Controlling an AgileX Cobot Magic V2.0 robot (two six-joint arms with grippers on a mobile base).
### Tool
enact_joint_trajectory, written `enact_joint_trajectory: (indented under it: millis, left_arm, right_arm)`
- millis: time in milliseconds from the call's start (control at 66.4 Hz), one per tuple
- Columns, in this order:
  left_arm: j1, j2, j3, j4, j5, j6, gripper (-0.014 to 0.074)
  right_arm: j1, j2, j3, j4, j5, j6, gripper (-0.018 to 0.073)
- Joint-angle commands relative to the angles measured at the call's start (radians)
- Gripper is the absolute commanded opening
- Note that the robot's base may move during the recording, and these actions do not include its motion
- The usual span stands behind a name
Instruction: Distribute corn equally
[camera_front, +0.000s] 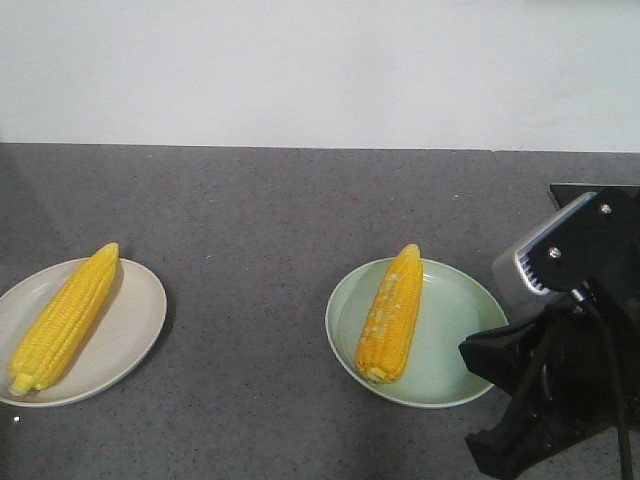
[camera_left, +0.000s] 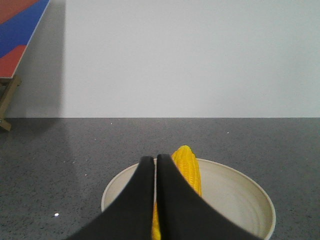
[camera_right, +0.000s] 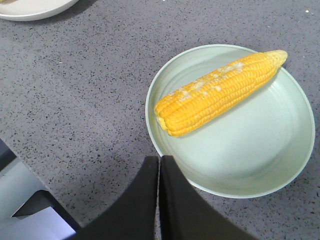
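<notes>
One corn cob (camera_front: 62, 318) lies on a cream plate (camera_front: 140, 310) at the left; the left wrist view shows that cob (camera_left: 187, 167) and plate (camera_left: 240, 200) behind my left gripper (camera_left: 155, 160), which is shut and empty short of the plate. A second corn cob (camera_front: 392, 312) lies on a pale green plate (camera_front: 450, 340) at centre right. My right gripper (camera_right: 160, 160) is shut and empty, its tips over that green plate's (camera_right: 260, 150) near rim, short of the cob (camera_right: 220, 90). The right arm (camera_front: 565, 350) fills the lower right of the front view.
A dark speckled grey countertop (camera_front: 260, 230) carries both plates, with a white wall (camera_front: 320, 70) behind it. A red and blue panel (camera_left: 20, 30) leans at the far left in the left wrist view. The table's edge (camera_right: 20, 200) shows at the right wrist view's lower left.
</notes>
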Motion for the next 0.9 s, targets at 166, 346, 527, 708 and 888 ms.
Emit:
enact_joint_trajectory:
  millis: [166,346,527,708,888]
  left_arm:
    - [0.006,-0.018,-0.017,-0.001,-0.065,-0.003,-0.0008]
    - [0.006,-0.018,-0.017,-0.001,-0.065,-0.003,-0.0008]
    - [0.006,-0.018,-0.017,-0.001,-0.065,-0.003,-0.0008]
    - [0.006,-0.018,-0.017,-0.001,-0.065,-0.003,-0.0007]
    - [0.006,-0.018,-0.017,-0.001,-0.065,-0.003,-0.0007]
  right_arm:
    - [0.002,-0.011,-0.027,-0.014,-0.054,-0.008,-0.001]
    - [0.002,-0.011,-0.027,-0.014,-0.054,-0.008,-0.001]
    - [0.002,-0.011,-0.027,-0.014,-0.054,-0.008,-0.001]
    - [0.002,-0.011,-0.027,-0.014,-0.054,-0.008,-0.001]
    - [0.002,-0.014,-0.024,-0.015,-0.052,-0.008,-0.001]
